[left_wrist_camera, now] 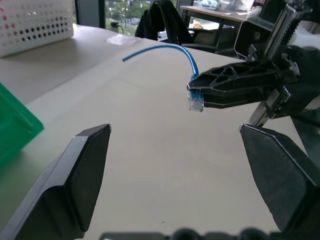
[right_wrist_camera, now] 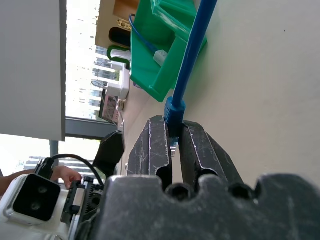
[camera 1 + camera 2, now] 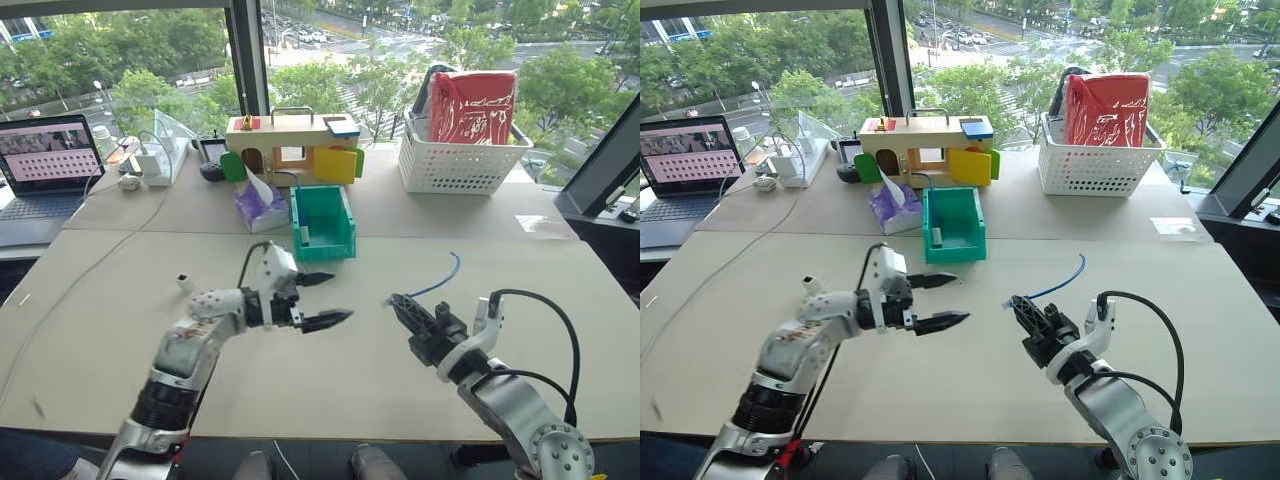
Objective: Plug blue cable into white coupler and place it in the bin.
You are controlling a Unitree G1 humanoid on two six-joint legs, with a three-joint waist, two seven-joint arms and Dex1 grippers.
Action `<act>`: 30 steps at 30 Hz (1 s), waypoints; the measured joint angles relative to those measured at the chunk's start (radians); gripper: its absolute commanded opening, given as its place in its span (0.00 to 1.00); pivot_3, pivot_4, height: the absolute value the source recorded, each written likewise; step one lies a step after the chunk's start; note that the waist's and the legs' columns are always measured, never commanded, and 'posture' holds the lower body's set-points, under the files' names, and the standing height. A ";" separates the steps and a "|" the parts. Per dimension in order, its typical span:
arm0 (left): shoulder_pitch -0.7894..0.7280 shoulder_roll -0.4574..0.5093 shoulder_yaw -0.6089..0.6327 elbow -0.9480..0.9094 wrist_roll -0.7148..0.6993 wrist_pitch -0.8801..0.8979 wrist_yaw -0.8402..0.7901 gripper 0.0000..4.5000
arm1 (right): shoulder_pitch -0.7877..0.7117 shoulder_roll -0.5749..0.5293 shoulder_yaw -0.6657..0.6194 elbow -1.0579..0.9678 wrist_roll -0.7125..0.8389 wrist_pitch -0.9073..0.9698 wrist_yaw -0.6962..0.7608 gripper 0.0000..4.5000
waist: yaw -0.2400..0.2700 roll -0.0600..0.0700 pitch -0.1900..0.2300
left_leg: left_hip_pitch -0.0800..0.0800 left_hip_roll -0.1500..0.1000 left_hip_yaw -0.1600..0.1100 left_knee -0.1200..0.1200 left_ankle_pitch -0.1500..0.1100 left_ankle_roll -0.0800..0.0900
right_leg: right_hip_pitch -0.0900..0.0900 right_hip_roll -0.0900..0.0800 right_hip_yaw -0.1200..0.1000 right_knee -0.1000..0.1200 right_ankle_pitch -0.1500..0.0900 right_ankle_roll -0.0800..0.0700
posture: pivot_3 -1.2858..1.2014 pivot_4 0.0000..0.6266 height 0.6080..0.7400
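Low and right of centre, our right gripper (image 3: 398,303) pinches the blue cable (image 3: 443,277) by its plug; our left gripper (image 3: 325,299), centre, gapes empty. The white coupler (image 3: 184,282) sits alone at left on the table (image 3: 330,385), so we risk mating nothing, or the plug twisting when pushed

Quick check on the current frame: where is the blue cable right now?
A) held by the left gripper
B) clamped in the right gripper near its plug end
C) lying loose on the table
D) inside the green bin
B: the right gripper is shut on the blue cable just behind its plug, the rest arcing free above the table, while the left gripper stands open and empty.
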 measured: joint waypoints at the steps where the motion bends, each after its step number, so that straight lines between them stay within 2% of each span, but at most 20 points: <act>1: 0.000 0.015 0.025 -0.007 -0.012 0.003 0.001 0.99 | -0.001 0.000 0.006 0.005 -0.001 -0.002 0.005 0.00 | 0.000 0.000 0.000 | 0.000 0.000 0.000 0.000 0.000 0.000 | 0.000 0.000 0.000 0.000 0.000 0.000 | 0.52 0.24 0.95; 6: 0.008 0.109 0.224 0.005 -0.085 0.036 0.062 0.99 | -0.007 -0.007 0.033 0.029 0.005 -0.002 0.022 0.00 | -0.004 0.000 0.000 | 0.001 0.001 0.000 0.000 0.000 0.000 | 0.000 0.000 0.000 0.000 0.000 -0.001 | 0.52 0.24 0.95; 8: 0.054 0.164 0.314 0.071 -0.063 -0.010 0.096 0.99 | -0.012 -0.015 0.037 0.042 0.013 -0.002 0.030 0.00 | -0.008 0.000 0.000 | 0.002 0.001 0.001 -0.001 0.000 0.000 | 0.000 0.001 0.000 0.001 -0.001 -0.002 | 0.52 0.24 0.95; 11: 0.124 0.188 0.393 0.191 -0.003 -0.087 0.153 0.99 | -0.017 -0.021 0.047 0.062 0.018 -0.002 0.032 0.00 | -0.002 -0.001 0.001 | 0.001 0.002 0.001 -0.002 0.000 0.000 | -0.001 0.000 -0.001 0.001 -0.001 -0.003 | 0.52 0.24 0.95; 19: 0.220 0.109 0.440 0.288 0.042 -0.201 0.278 0.99 | -0.031 -0.032 0.071 0.064 0.024 -0.001 0.048 0.00 | 0.010 -0.005 0.002 | -0.001 0.002 0.000 -0.002 0.000 0.000 | 0.000 -0.001 -0.003 -0.003 0.000 -0.004 | 0.52 0.24 0.95; 30: 0.136 0.087 0.374 0.528 0.121 -0.317 0.304 0.99 | -0.031 -0.034 0.075 0.064 0.036 -0.003 0.048 0.00 | 0.007 -0.005 0.001 | 0.000 0.002 0.000 -0.002 0.000 0.000 | 0.000 0.000 -0.003 -0.002 0.001 -0.005 | 0.52 0.24 0.95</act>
